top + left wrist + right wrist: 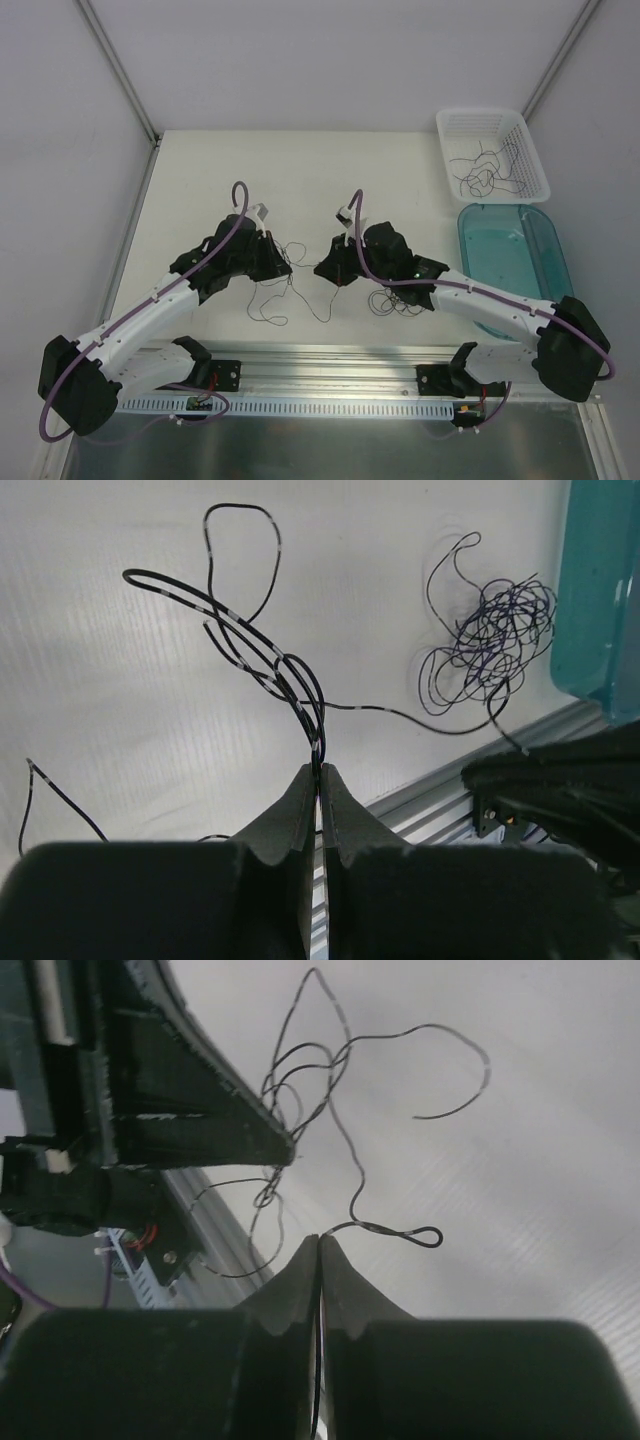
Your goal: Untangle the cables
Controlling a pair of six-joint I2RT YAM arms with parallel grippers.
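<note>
Thin dark cables (300,268) stretch between my two grippers at the table's middle, with loops (270,305) trailing toward the front. My left gripper (287,262) is shut on a few strands; in the left wrist view those cables (262,658) rise from the closed left gripper (319,770) in wide loops. My right gripper (322,268) is shut on a single strand. In the right wrist view that strand (405,1232) leaves the right gripper (320,1240) and climbs to the tangle at the left gripper's tip (288,1145). A separate wad (395,303) (488,645) lies by the right arm.
A white basket (532,150) at the back right holds more loose cables (488,172). A teal tray (515,250) (600,590) lies in front of it. An aluminium rail (320,365) runs along the near edge.
</note>
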